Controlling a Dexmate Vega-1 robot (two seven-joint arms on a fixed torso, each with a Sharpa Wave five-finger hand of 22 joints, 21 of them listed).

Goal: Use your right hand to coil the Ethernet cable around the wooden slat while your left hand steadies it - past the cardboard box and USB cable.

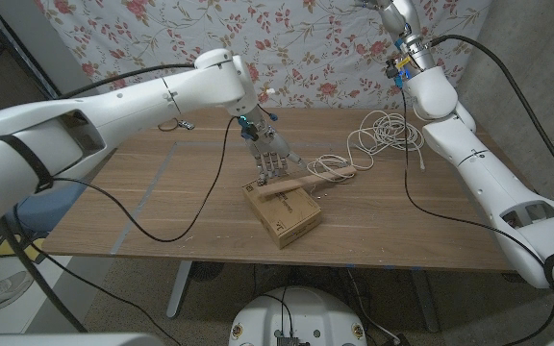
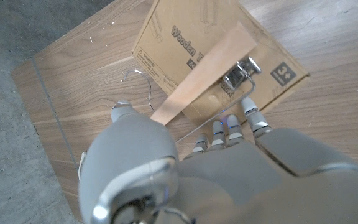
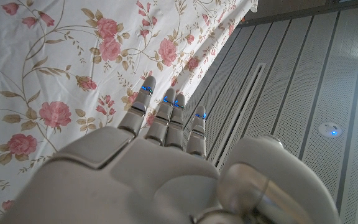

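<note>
while the left hand (image 1: 269,161) hovers open over the pale wooden slat (image 1: 301,184) at frame centre, which lies on the flat brown cardboard box (image 1: 285,213), the loose white ethernet cable (image 1: 386,133) waits upper right. the right hand (image 3: 166,168) is raised high, fingers straight, holding nothing. judged step: steadying not yet done, coiling unstarted; once the slat is held, the right hand must descend and grasp the cable.

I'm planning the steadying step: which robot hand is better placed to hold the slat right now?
Left. The left robot hand is already down at the slat, which lies across the box. The right arm is raised high toward the curtain, well away from the table.
</note>
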